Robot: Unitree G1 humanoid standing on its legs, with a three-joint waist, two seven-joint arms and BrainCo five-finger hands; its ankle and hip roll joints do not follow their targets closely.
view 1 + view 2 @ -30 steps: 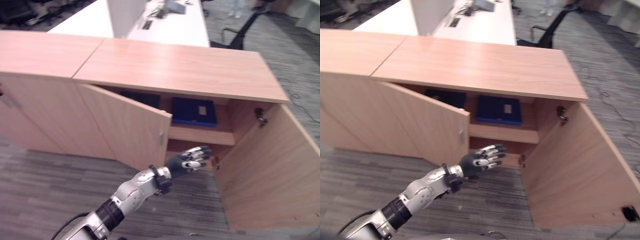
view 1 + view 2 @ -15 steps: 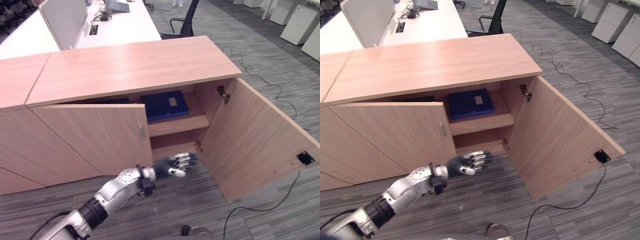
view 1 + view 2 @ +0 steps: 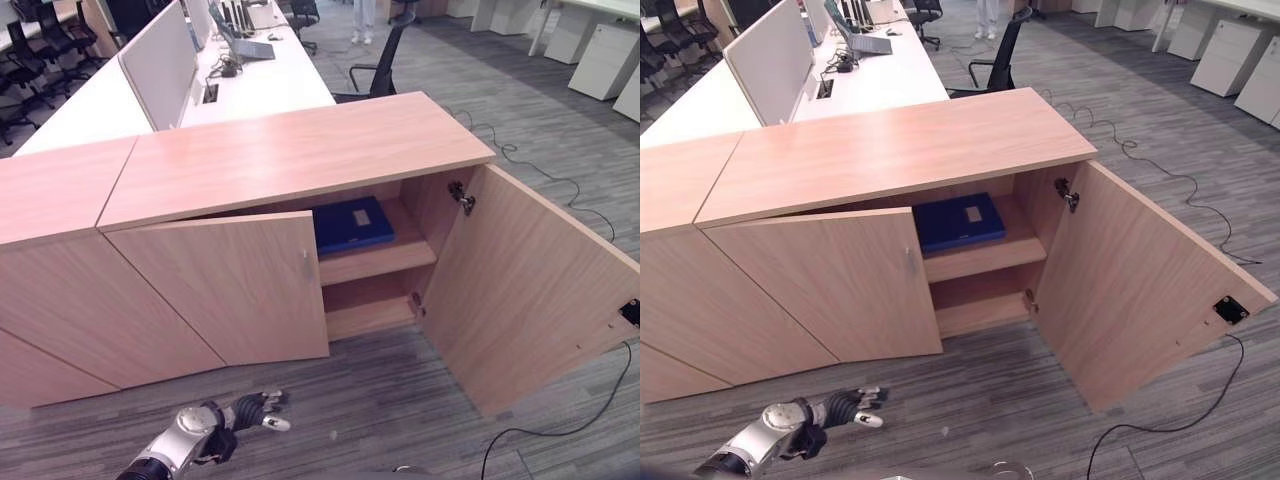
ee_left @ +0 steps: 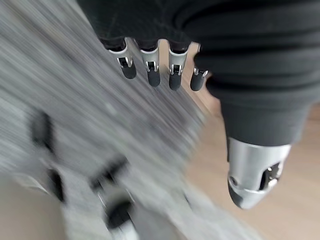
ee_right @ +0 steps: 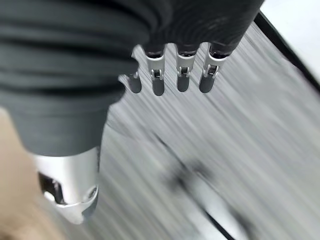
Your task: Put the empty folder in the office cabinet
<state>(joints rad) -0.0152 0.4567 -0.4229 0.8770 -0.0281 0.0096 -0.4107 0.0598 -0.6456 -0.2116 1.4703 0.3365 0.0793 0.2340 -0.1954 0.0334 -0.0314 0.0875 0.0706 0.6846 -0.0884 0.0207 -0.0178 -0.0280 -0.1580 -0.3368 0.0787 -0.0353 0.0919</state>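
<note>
**A:** Where is the folder?

**B:** The blue folder (image 3: 958, 222) lies flat on the upper shelf (image 3: 985, 256) of the office cabinet (image 3: 890, 150), behind the open right door (image 3: 1140, 290). The left door (image 3: 820, 290) stands only a little ajar.

**A:** And the hands?

**B:** The left hand (image 3: 255, 410) hangs low over the carpeted floor (image 3: 400, 400), well apart from the cabinet, fingers (image 4: 150, 67) loosely extended and holding nothing. The right hand (image 5: 65, 90) shows in its own wrist view, fingers likewise relaxed, empty.

**A:** How would the folder handle?

**B:** My guess: light, since it's empty, with stiff board covers and a smooth, somewhat slippery skin. It should not bend, but the cover could flap open if lifted by one leaf.

**A:** So where to grip?

**B:** Probably at the front edge that faces the opening, pinching both covers together, thumb on top.
</note>
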